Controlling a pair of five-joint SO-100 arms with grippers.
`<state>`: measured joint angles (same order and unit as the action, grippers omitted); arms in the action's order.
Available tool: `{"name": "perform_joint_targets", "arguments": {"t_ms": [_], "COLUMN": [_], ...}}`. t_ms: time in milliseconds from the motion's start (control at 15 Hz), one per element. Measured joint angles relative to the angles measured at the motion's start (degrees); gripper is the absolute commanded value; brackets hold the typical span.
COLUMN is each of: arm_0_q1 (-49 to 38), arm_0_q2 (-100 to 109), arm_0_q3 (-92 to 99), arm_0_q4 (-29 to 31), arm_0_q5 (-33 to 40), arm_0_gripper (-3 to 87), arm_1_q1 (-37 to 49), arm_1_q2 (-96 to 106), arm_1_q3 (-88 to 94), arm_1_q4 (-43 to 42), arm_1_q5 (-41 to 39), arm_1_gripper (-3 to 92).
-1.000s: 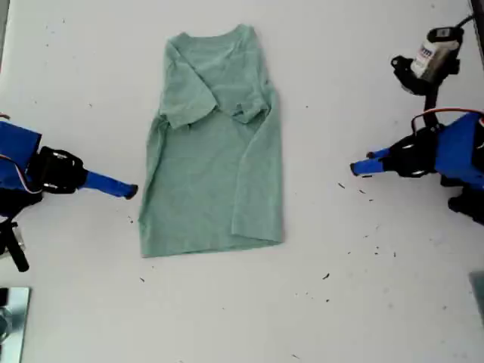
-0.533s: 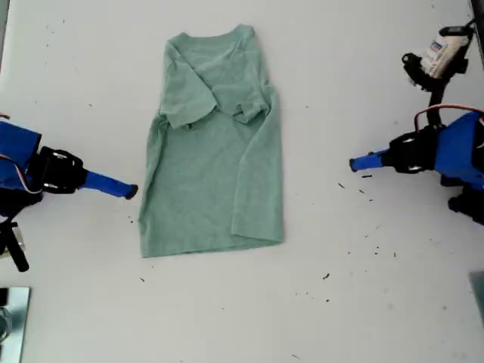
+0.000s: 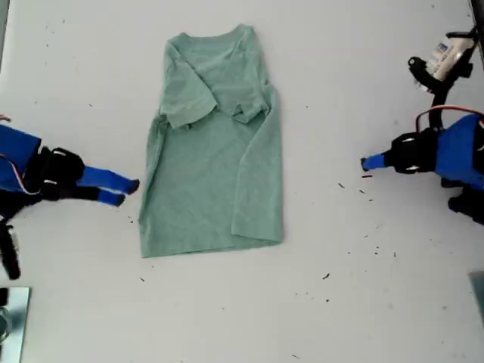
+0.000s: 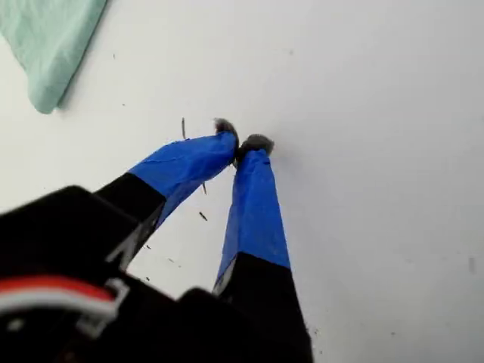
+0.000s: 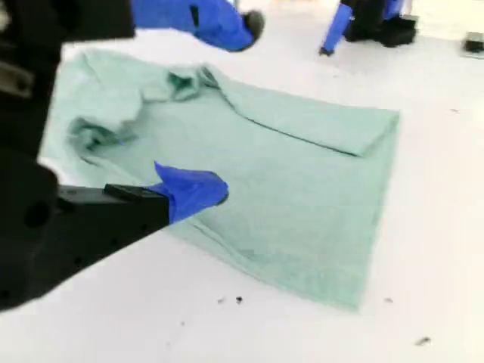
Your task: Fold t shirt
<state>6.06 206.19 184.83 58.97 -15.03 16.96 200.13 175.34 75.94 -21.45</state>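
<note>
Shirt first: the t shirt lies flat near the middle of the white table, neck toward the far edge, both sides folded inward so it forms a long narrow strip with a straight hem nearest the camera.

Going from the exterior view's left, my second gripper sits just off the shirt's long edge, low over the table, its blue fingers spread apart with nothing between them. The second wrist view confirms this: one fingertip hangs over the near edge of the cloth and the other is high above it.

Past the shirt's other long edge there is a broad strip of bare table. My first gripper sits at the exterior view's right, well apart from the cloth. In the first wrist view its tips are pinched together, empty, over bare table, with only a shirt corner in sight.
</note>
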Motion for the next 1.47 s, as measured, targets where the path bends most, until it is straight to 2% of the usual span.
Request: {"name": "perform_joint_targets", "arguments": {"t_ms": [133, 333, 467, 600, 733, 800, 867, 933, 1133, 1267, 1467], "arm_0_q1": [-5.36, -5.36, -4.04, -2.29, 0.97, 3.34, 5.8, 6.06, 6.86, 7.03, 6.33], "arm_0_q2": [0.0, -0.79, -13.54, -38.85, -62.4, -72.33, -77.52, -79.89, -79.98, -79.45, -75.76], "arm_0_q3": [-1.49, -5.8, -17.67, -37.71, -60.47, -69.26, -74.79, -76.99, -78.49, -74.79, -57.3], "arm_0_q4": [0.18, 2.64, 4.83, 12.66, 26.63, 29.97, 30.94, 31.2, 29.97, 26.72, 13.54], "arm_0_q5": [0.97, 2.37, 0.09, -2.72, -5.89, -6.15, -5.45, -2.46, -0.62, -0.35, 0.0], "arm_0_gripper": [-0.1, -0.2, -0.2, -0.2, -0.2, -0.2, 20.4, 29.7, 31.8, 30.5, 28.0], "arm_1_q1": [-1.49, -1.41, -1.41, -1.67, -1.67, -1.67, -1.67, -1.67, -2.11, -2.64, -3.16], "arm_1_q2": [0.0, 0.0, 0.0, 0.0, 0.0, 0.0, 0.0, 0.0, 0.0, 0.0, 0.0], "arm_1_q3": [0.0, 0.0, 0.0, 0.0, 0.0, 0.0, 0.0, 0.0, 0.0, 0.0, 0.0], "arm_1_q4": [-0.97, -2.11, -2.64, -2.9, -2.9, -2.9, -3.08, -3.16, -3.16, -3.16, -3.6], "arm_1_q5": [0.62, 0.88, 2.11, 2.64, 3.34, 3.43, 3.6, 3.78, 4.13, 4.48, 4.57], "arm_1_gripper": [2.2, 2.2, 2.2, 2.2, 2.2, 2.2, 2.2, 2.2, 2.2, 2.2, 2.2]}}
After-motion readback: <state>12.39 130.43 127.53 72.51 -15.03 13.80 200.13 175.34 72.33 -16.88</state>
